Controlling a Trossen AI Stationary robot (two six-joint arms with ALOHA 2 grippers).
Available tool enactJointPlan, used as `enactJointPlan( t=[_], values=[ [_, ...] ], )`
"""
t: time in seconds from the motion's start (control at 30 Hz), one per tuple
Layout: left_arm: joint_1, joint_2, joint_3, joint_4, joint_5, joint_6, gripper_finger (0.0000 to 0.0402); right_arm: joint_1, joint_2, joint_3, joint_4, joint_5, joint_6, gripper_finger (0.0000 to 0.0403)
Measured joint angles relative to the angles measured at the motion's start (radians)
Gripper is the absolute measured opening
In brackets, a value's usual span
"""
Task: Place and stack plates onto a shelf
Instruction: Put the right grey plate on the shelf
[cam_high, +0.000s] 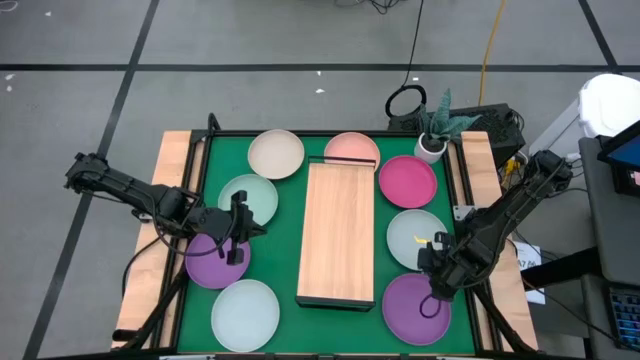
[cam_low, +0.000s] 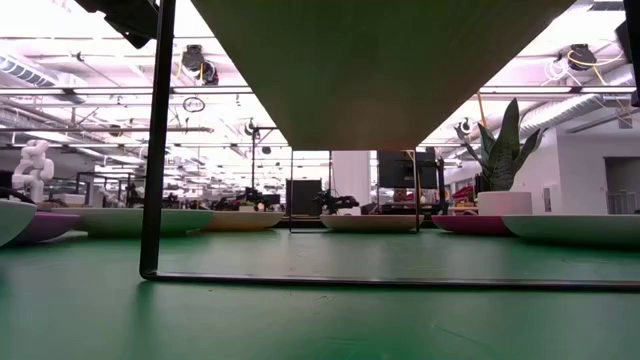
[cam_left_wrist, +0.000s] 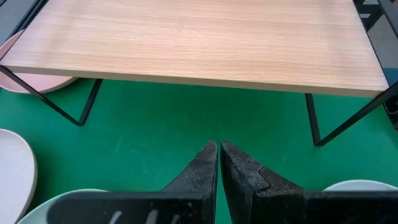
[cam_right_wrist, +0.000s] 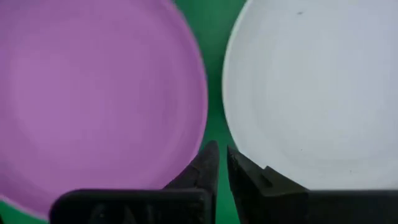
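Note:
The light-wood shelf stands on thin black wire legs in the middle of the green table, with nothing on it. Eight plates lie flat around it: cream, pale pink, magenta, mint green, purple, pale blue-white, a pale one and a second purple one. My left gripper is shut and empty, left of the shelf between the mint and the left purple plate, pointing at the shelf. My right gripper is shut and empty above the gap between the right purple plate and the pale plate.
Narrow wooden strips run along the table's left and right sides. A potted plant stands at the far right corner. The low view shows the shelf's underside and green table beneath it.

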Motion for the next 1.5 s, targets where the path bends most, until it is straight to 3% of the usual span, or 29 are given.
enactJointPlan(
  t=[0.53, 0.67, 0.87, 1.17, 1.5],
  values=[
    [0.0, 0.0, -0.001, 0.01, 0.0, -0.006, 0.0024, 0.024, 0.0, -0.162, -0.002, -0.038, -0.148, 0.0137],
    [0.0, 0.0, -0.001, 0.017, -0.001, -0.004, 0.0024, 0.024, 0.0, -0.164, 0.008, -0.044, -0.191, 0.0145],
    [0.0, 0.0, -0.001, 0.024, -0.001, 0.004, 0.0024, 0.024, 0.0, -0.171, 0.02, 0.033, -0.255, 0.011],
    [0.0, 0.0, -0.001, 0.023, -0.001, 0.006, 0.0024, 0.024, -0.002, -0.253, 0.154, 0.052, -0.303, 0.0016],
    [0.0, 0.0, -0.001, 0.023, -0.002, 0.021, 0.0024, 0.023, 0.002, -0.206, 0.139, 0.048, -0.296, 0.0003]
  ],
)
